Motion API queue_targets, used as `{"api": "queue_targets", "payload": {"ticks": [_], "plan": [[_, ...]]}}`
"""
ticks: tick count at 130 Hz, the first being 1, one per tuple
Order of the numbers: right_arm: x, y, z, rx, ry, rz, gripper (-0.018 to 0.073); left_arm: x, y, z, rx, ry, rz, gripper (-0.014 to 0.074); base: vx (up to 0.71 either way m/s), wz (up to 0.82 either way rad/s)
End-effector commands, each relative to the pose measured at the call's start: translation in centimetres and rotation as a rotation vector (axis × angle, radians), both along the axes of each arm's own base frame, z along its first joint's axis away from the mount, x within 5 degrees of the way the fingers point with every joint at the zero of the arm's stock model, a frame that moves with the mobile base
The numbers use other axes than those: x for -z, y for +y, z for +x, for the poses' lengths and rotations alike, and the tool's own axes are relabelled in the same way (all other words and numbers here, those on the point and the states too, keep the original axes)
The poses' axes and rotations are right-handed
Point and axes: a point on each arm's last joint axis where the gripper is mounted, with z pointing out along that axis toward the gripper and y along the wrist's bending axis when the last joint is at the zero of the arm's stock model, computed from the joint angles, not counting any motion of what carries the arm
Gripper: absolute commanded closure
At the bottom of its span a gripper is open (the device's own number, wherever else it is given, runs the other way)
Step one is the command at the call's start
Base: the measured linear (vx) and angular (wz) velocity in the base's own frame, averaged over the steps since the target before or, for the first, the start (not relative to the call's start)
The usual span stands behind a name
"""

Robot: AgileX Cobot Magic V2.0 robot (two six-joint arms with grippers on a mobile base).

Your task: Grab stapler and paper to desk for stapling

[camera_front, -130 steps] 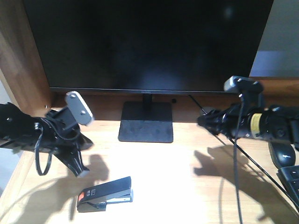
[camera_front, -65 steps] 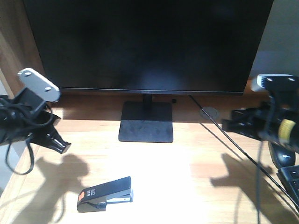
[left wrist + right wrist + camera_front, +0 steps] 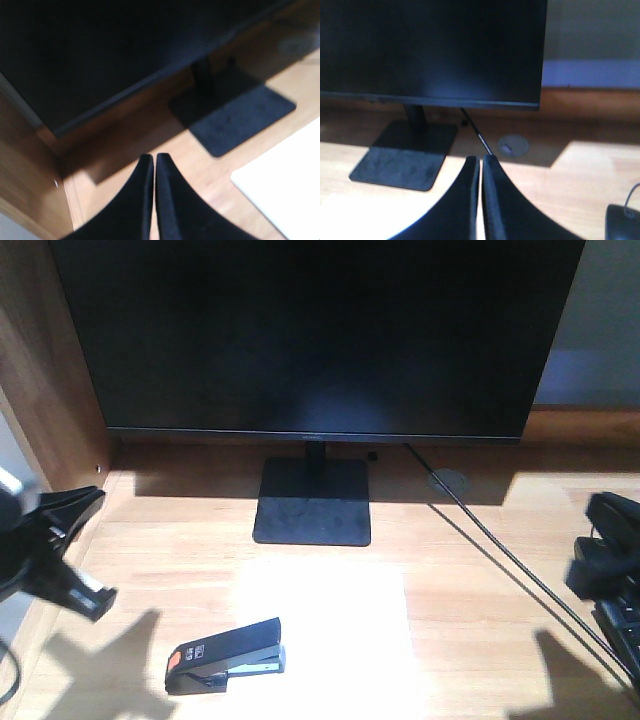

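The black stapler [image 3: 226, 655], its orange-red patch at the left end, lies on the light wooden desk [image 3: 480, 580] near the front left. Just to its right the white paper [image 3: 330, 630] lies flat in front of the monitor stand, washed out by glare; its corner also shows in the left wrist view, paper [image 3: 285, 195]. My left gripper [image 3: 92, 598] hangs at the left edge, up and left of the stapler, and the left gripper [image 3: 152, 157] is shut and empty. My right gripper [image 3: 600, 540] sits at the right edge; the right gripper [image 3: 481, 159] is shut on nothing.
A large black monitor [image 3: 310, 330] on a flat stand [image 3: 312, 502] fills the back. A thin black cable [image 3: 500, 560] runs diagonally from a round grommet [image 3: 449, 479] to the right. A keyboard corner [image 3: 625, 625] and a black mouse [image 3: 625, 222] lie at the right. A brown side panel [image 3: 40, 360] bounds the left.
Both arms have drawn back outward and upward to the frame edges, and their wrist cameras have left the front view. The stapler and paper have not moved.
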Motion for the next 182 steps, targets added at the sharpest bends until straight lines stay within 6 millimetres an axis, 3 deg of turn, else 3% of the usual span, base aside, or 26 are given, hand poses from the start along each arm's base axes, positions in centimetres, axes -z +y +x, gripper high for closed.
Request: {"api": "queue_targets", "payload": {"ticks": [1,32,66,182], "plan": [[-1.0,-0.5,-1.6,0.017,-0.103,-0.052,0.0565,-2.1,0.1,-1.4,0.030,-0.163,-0.075,0.0603,0.00,0.00],[0.1,-0.9,-5.0,0.020,-0.208,-0.038,0.0565,-3.0,1.6,-5.7,0.022,-0.294,-0.110,0.0603,0.00,0.00],[0.9,-1.0,-5.8,0.020,-0.227,-0.034,0.0565,-3.7,2.9,-9.0,-0.012,-0.372,-0.125,0.0603,0.00,0.00],[0.9,-1.0,-5.8,0.022,-0.227,-0.034,0.0565,-3.6,3.1,-9.3,-0.023,-0.359,-0.119,0.0603,0.00,0.00]]}}
